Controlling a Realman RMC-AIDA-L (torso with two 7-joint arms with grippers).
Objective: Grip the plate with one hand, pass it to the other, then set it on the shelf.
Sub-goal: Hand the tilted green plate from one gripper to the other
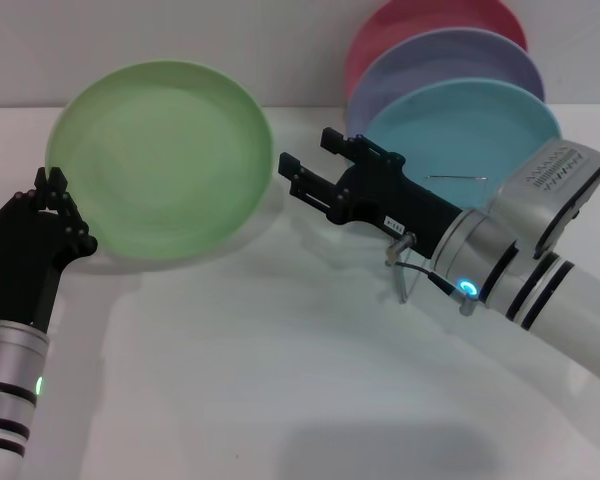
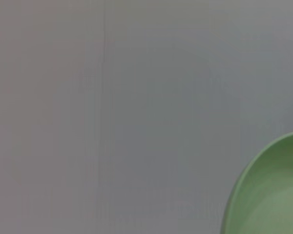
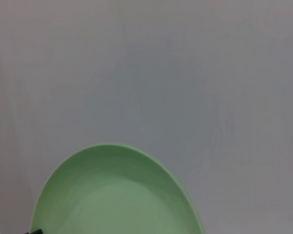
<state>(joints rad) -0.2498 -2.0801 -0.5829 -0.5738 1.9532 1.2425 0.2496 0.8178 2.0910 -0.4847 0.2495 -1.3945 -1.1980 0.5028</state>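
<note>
The white worktop (image 1: 280, 370) fills the scene, with both arms reaching over it from the near side. The largest thing in play is the plate (image 1: 162, 160), light green and round, held up and tilted on the left side of the scene, its face turned toward the head camera and its lower edge off the worktop. Behind the right arm, at the far right, a turquoise plate (image 1: 460, 125), a lavender plate (image 1: 450, 60) and a red plate (image 1: 430, 20) stand one behind another in the shelf (image 1: 460, 178), of which only a thin wire shows. The left gripper (image 1: 50, 188) sits at the plate's left rim, its jaws clamped on that edge and bearing the plate. The right gripper (image 1: 305, 160) points leftward with its jaws apart, just beside the plate's right rim but seemingly not touching it. The right wrist view shows the plate close ahead. By my judgement the handover is the step in hand: the first grip is done and the pass is not yet made. The next move calls for the right jaws to slide over the right rim and close firmly before the left lets go, lest the plate drop.
</note>
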